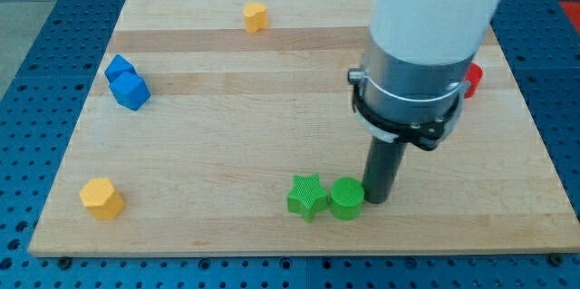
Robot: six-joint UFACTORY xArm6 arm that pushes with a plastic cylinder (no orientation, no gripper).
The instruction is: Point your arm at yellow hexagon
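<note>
At lower centre-right of the frame, standing my tip (pixel 376 200) on the table (pixel 272 62), just right of the green cylinder (pixel 346 198) and seemingly touching it. Carrying no pincer: ending in a bare rod, so nothing spreading or pinching.

Locating the yellow hexagon (pixel 101 198) at lower left of the frame, near the table's corner, well apart from my tip. Judging the step as barely begun.

Advising against travelling straight leftward: green cylinder and green star (pixel 307 197), lying touching side by side, blocking that line and risking being shoved along. Backing upward in the frame first, then sweeping left across bare wood, then closing on the hexagon and stopping just short to avoid nudging it.

Noting a second yellow block (pixel 256 17) at upper centre, shape unclear, risking confusion. Leaving two blue blocks (pixel 127 82) at upper left and a red block (pixel 472 80), partly hidden behind the arm, off the route.
</note>
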